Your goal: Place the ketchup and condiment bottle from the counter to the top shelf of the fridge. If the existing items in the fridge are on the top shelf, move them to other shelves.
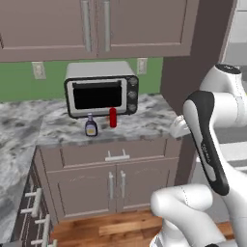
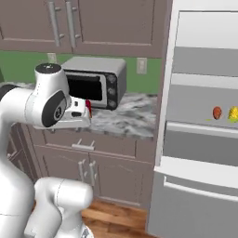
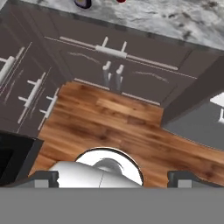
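Both bottles upright: ketchup (image 1: 113, 117), condiment bottle (image 1: 90, 126).

On the counter (image 1: 140, 123), the ketchup (image 1: 113, 117) stands upright just in front of the toaster oven (image 1: 101, 89), and the condiment bottle (image 1: 90, 126) stands near it on its left, a little nearer to the counter's front edge (the two bottles are close but apart). Below the counter are taupe cabinets (image 1: 113, 181) with silver handles, and a wood floor (image 1: 116, 229). The white arm (image 1: 212, 144) rises at the right.
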